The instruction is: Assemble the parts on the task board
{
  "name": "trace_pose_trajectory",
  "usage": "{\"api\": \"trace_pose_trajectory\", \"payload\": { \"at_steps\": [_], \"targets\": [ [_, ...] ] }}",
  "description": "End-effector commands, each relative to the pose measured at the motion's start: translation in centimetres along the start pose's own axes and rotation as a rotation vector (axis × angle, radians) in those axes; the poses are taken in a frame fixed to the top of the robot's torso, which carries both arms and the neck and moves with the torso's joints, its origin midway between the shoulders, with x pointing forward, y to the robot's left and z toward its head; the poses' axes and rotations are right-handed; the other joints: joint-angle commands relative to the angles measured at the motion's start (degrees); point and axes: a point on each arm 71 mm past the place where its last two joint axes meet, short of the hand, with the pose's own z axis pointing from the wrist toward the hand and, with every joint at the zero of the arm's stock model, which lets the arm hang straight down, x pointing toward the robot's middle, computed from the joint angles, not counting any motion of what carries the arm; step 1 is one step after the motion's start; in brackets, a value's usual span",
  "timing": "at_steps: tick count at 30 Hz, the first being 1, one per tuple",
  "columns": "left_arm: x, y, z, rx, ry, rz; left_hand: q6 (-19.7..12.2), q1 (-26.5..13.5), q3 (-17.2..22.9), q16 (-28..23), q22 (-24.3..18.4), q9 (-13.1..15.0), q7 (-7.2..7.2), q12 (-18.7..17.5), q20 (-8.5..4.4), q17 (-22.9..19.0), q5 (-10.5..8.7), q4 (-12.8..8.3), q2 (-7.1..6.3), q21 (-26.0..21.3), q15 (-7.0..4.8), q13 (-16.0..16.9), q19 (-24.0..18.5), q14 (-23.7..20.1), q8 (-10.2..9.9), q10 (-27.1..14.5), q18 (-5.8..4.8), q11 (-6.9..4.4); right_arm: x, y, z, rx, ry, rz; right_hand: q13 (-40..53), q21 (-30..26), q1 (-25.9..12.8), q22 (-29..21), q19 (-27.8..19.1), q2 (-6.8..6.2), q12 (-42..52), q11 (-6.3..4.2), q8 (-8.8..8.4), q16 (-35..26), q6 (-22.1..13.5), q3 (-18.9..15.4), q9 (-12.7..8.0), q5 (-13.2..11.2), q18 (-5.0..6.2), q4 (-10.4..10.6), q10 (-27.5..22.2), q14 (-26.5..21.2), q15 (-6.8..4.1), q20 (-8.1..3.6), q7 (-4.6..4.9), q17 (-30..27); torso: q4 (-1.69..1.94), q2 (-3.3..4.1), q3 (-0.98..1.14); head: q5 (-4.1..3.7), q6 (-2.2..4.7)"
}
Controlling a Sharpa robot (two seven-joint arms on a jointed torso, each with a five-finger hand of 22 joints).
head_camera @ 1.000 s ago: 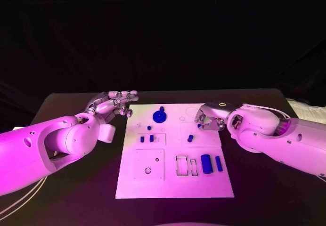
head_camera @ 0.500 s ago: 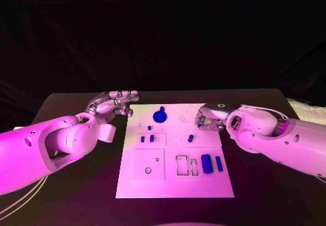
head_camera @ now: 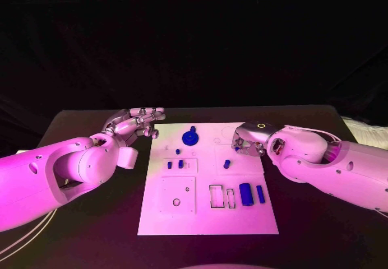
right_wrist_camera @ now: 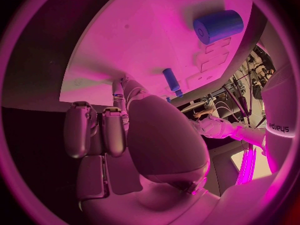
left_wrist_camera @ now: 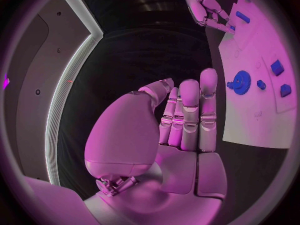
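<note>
The white task board lies in the middle of the black table. On it are a blue gear, small blue pegs, one short peg, a blue cylinder and a blue bar. My right hand hangs over the board's far right part with its fingers curled down, clear of the white surface. A small blue piece shows between the fingers. The short peg lies just to the near left of that hand. My left hand stays off the board's far left corner, fingers straight and holding nothing.
Empty rectangular slots sit left of the cylinder, and a square recessed plate is on the board's near left. Bare black table flanks the board on both sides. My two bulky forearms lie along the left and right.
My right hand has drifted slightly left and further away over the board. A small blue spot seen under its fingers a second ago is still visible. The left hand has not moved.
</note>
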Motion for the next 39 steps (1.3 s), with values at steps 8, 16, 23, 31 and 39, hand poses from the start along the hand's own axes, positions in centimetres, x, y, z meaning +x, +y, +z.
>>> {"api": "trace_pose_trajectory", "payload": {
  "at_steps": [8, 16, 23, 31, 39],
  "targets": [
    [0.2, 0.0, 0.0, 0.004, 0.020, -0.002, -0.4, 0.0, -0.4, -0.3, -0.1, -0.1, -0.13, 0.2, -0.02, -0.1, -0.06, -0.1, 0.57, -0.4, -0.13, 0.0, -0.4, -0.5, 0.2, -0.4, 1.11, -0.02, 0.3, 0.5, -0.4, 0.006, -0.031, -0.014, -0.5, 0.5, -1.2, 0.4, 0.5, -0.48, -0.6, -0.88, -0.20, 0.3, 0.6, 2.9, 0.2, -0.3, 0.25, -0.8, 1.7, 3.7, -0.37, -0.11, 0.23, 2.5, 0.00, -0.05, 0.01, -0.11, 0.03],
    [0.2, 0.0, 0.0, 0.003, 0.021, -0.002, -0.5, 0.1, -0.5, -0.4, -0.3, -0.1, -0.09, 0.3, -0.02, -0.2, -0.05, -0.2, 0.58, -0.7, -0.11, 0.0, -0.4, -0.6, 0.2, -0.6, 1.14, 0.01, -0.6, 0.5, -0.7, 0.003, -0.078, 0.011, -0.8, 0.7, -2.3, 0.8, 0.7, -0.98, -0.7, -0.82, -0.48, 0.4, 0.7, 4.8, 0.3, -0.5, 0.19, -1.5, 1.7, 3.7, -0.31, -0.04, 0.29, 2.5, -0.04, -0.03, -0.02, -0.18, 0.32],
    [0.1, 0.0, 0.0, 0.002, 0.019, -0.001, -0.6, 0.1, -0.5, -0.4, -0.3, -0.1, -0.06, 0.3, -0.01, -0.2, -0.05, -0.2, 0.60, -0.7, -0.10, 0.0, -0.4, -0.6, 0.2, -0.6, 1.14, 0.04, -1.2, 0.4, -0.9, 0.004, -0.101, 0.030, -1.0, 0.8, -3.3, 0.9, 0.7, -1.50, -0.8, -0.76, -0.67, 0.5, 0.7, 6.4, 0.4, -0.7, 0.18, -2.1, 1.7, 3.7, -0.24, 0.01, 0.38, 2.5, -0.06, 0.00, 0.00, -0.15, 0.36],
    [0.0, 0.0, 0.0, 0.002, 0.018, -0.001, -0.6, 0.1, -0.6, -0.4, -0.4, -0.1, -0.04, 0.3, -0.01, -0.3, -0.05, -0.2, 0.61, -0.8, -0.09, 0.0, -0.5, -0.6, 0.2, -0.7, 1.15, 0.06, -1.8, 1.2, -1.5, -0.020, -0.115, 0.058, -1.1, 0.8, -3.7, 1.0, 0.7, -1.69, -0.8, -0.71, -0.72, 0.4, 0.7, 6.8, 0.4, -0.8, 0.17, -2.2, 1.7, 3.7, -0.21, 0.04, 0.40, 2.4, 0.10, -0.03, -0.06, -0.02, 0.32],
    [-0.1, 0.0, 0.0, 0.005, 0.015, 0.000, -0.6, 0.1, -0.6, -0.4, -0.5, -0.1, -0.02, 0.3, 0.00, -0.4, -0.05, -0.2, 0.63, -1.0, -0.07, -0.1, -0.5, -0.7, 0.2, -0.8, 1.17, 0.08, -2.7, 5.4, -2.2, -0.138, -0.145, 0.109, -1.1, 0.8, -3.9, 1.0, 0.7, -1.85, -0.8, -0.69, -0.76, 0.5, 0.6, 7.2, 0.4, -0.9, 0.17, -2.4, 1.6, 3.7, -0.20, 0.06, 0.46, 2.4, 0.04, -0.05, -0.06, 1.13, 0.12]
  ]
}}
